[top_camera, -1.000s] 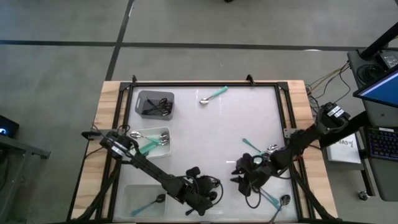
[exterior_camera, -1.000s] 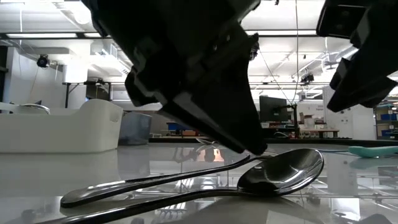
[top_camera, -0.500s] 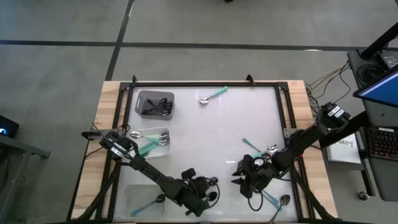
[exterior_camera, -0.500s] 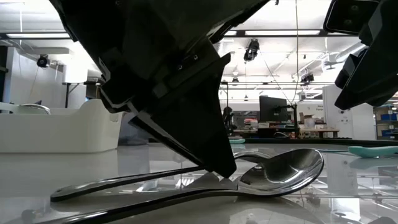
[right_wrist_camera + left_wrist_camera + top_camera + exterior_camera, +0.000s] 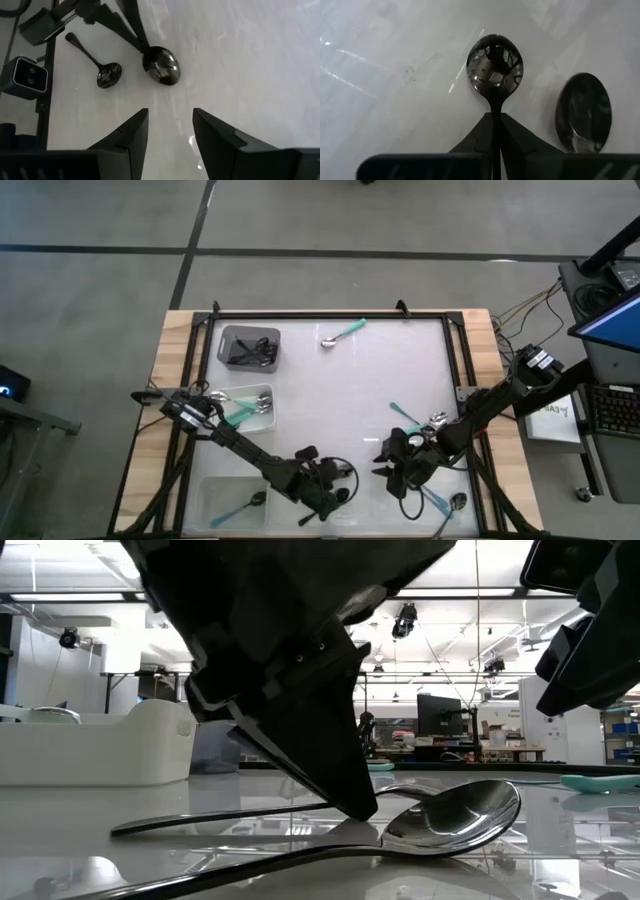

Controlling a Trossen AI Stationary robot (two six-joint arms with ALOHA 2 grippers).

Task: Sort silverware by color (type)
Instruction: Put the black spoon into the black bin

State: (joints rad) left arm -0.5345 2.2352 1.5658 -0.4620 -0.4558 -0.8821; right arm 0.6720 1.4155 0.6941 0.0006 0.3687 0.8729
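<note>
Two all-black spoons lie close to the table's near edge. My left gripper (image 5: 495, 120) is shut on the farther one (image 5: 495, 62), whose bowl points away from the wrist. The second black spoon (image 5: 583, 112) lies flat just beside it, nearest the low view (image 5: 455, 812). My right gripper (image 5: 170, 131) is open and hovers over bare table a short way to the right (image 5: 390, 465), touching nothing. It faces both spoons (image 5: 109, 75). My left gripper pinches the black spoon's handle (image 5: 494, 107) between its two fingers, just behind the bowl. It comes from above, slanting down, with the fingers (image 5: 345, 795) astride the handle. The long free end of the handle (image 5: 200, 821) sticks out behind, raised slightly above the table.
A grey bin (image 5: 228, 338) with black spoons sits far left. A clear bin (image 5: 262, 390) of teal-handled spoons stands below it, and a near-left bin (image 5: 215, 492) holds one spoon. A loose spoon (image 5: 340, 335) lies near the far edge. More teal spoons (image 5: 445, 502) lie near my right arm.
My left gripper has come down toward the table onto the farther black spoon's handle. That handle's free end has since risen off the table, while the bowl end has stayed about where it was. The nearer spoon has not moved.
</note>
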